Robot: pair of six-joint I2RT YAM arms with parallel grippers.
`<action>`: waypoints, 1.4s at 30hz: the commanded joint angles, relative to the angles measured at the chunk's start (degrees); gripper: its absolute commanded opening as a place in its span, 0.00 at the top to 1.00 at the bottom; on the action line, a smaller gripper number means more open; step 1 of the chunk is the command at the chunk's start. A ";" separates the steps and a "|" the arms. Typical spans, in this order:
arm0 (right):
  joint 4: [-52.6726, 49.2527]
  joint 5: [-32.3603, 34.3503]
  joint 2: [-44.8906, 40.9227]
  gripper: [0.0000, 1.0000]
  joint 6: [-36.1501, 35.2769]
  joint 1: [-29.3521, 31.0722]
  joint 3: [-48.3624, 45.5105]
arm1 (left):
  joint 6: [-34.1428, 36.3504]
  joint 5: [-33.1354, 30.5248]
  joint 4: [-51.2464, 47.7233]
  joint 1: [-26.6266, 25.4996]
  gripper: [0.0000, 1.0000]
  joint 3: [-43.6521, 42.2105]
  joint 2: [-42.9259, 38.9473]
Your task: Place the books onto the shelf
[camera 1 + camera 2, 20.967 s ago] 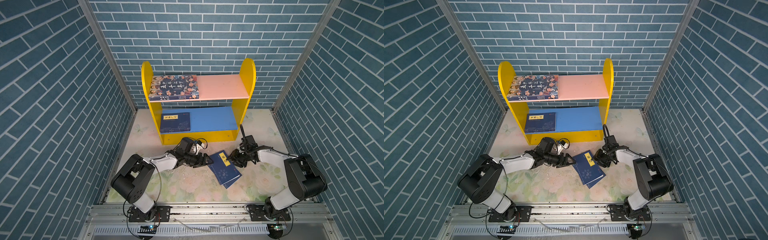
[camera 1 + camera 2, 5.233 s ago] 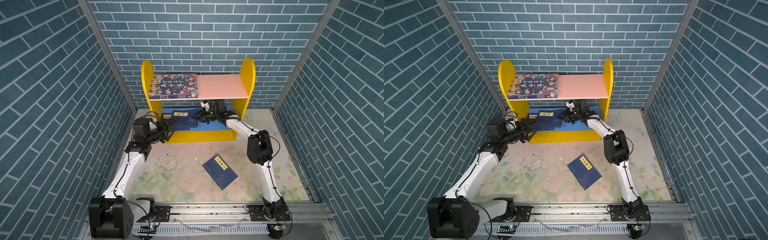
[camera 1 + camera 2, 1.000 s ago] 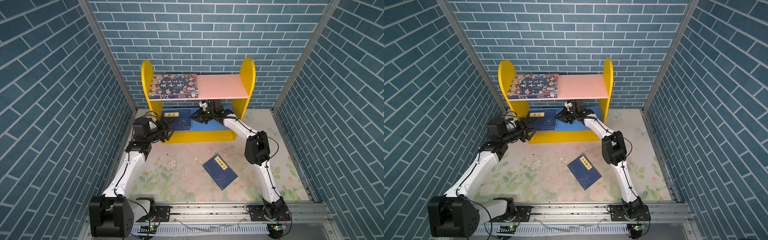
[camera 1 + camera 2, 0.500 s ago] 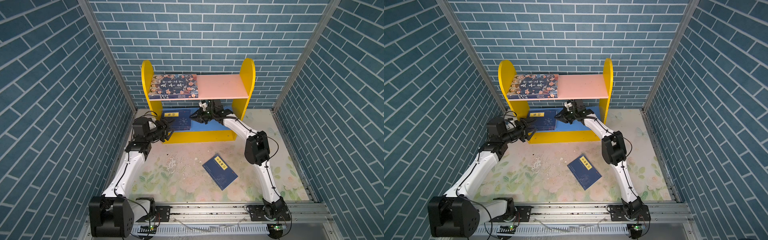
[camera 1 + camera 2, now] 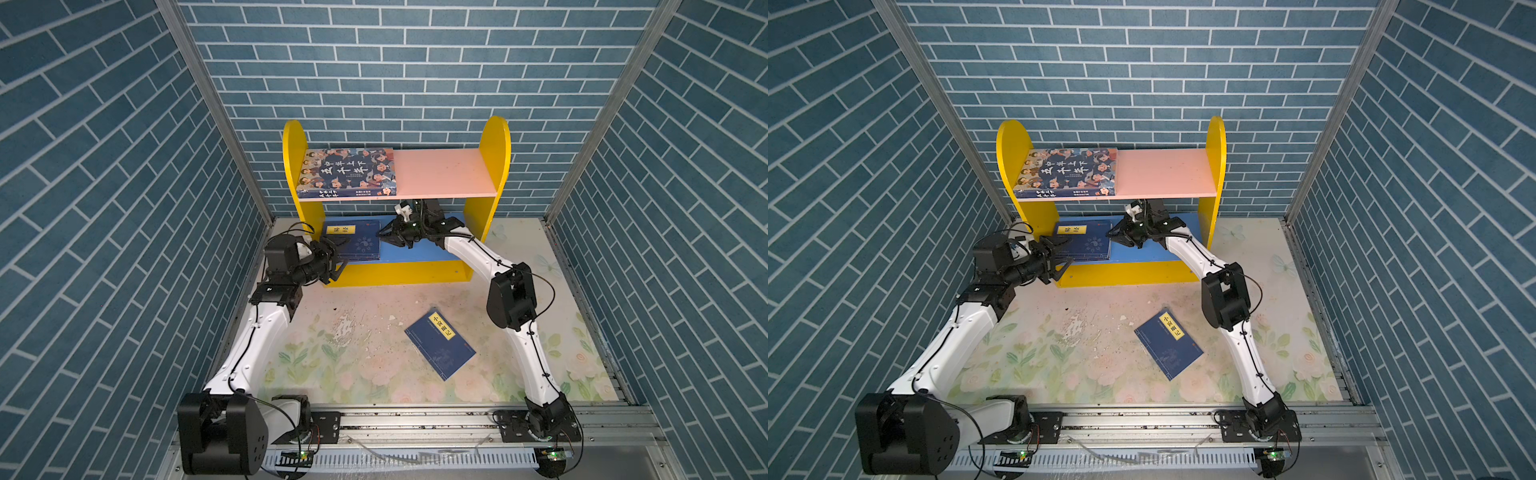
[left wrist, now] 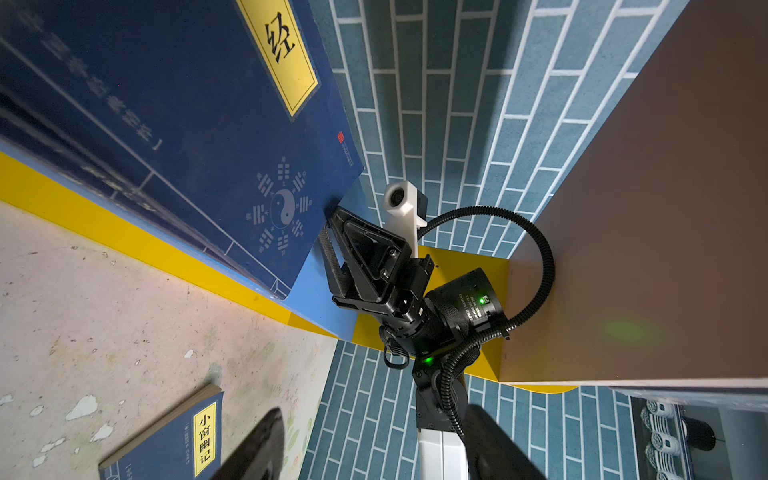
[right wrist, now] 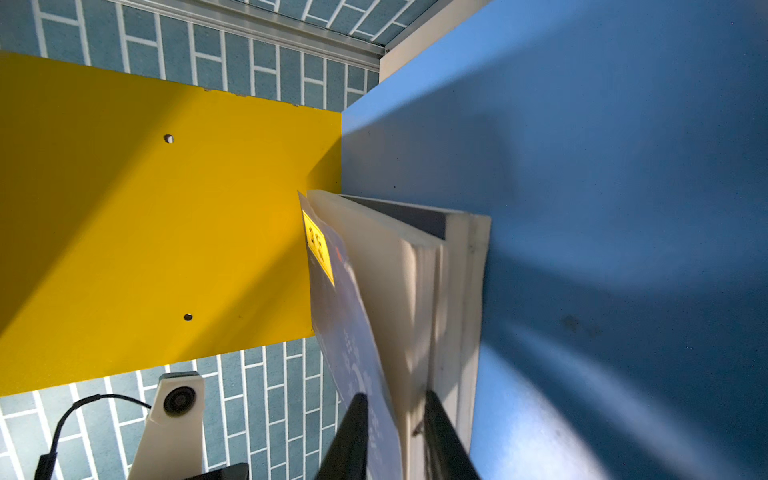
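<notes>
The shelf (image 5: 494, 166) stands at the back, and a thick cartoon-faced book (image 5: 347, 172) lies on the left of its pink upper board (image 5: 1167, 172). A stack of thin navy books (image 5: 361, 245) rests on the left of the blue lower board (image 5: 419, 251). My right gripper (image 5: 383, 236) reaches under the pink board to the stack's right edge. In the right wrist view the gripper (image 7: 392, 399) is nearly shut and presses against the stack's (image 7: 353, 332) edge. My left gripper (image 5: 341, 254) stands open at the stack's front left corner, holding nothing. One more thin navy book (image 5: 439, 345) lies flat on the floor.
Blue brick-pattern walls (image 5: 124, 208) close in the left, back and right. The floor is a floral mat (image 5: 332, 365) with white flecks near its middle. A metal rail (image 5: 415, 419) carrying both arm bases runs along the front edge.
Since five seconds ago the fanned books on the lower board have come together into one squared stack further left. Over the last second both arms have barely moved.
</notes>
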 commanded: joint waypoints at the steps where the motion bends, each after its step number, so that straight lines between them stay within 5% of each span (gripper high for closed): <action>1: -1.57 -0.43 1.33 0.75 -1.91 0.28 3.28 | 0.49 0.25 0.43 0.40 0.30 1.74 -1.07; 27: -3.57 0.58 2.89 0.71 -2.29 -0.08 6.32 | 0.48 0.43 0.19 0.57 0.30 1.87 -1.05; 42: 0.82 8.31 -15.31 0.59 -3.12 -1.83 -11.29 | 5.19 1.07 -2.01 1.58 0.15 0.14 -3.47</action>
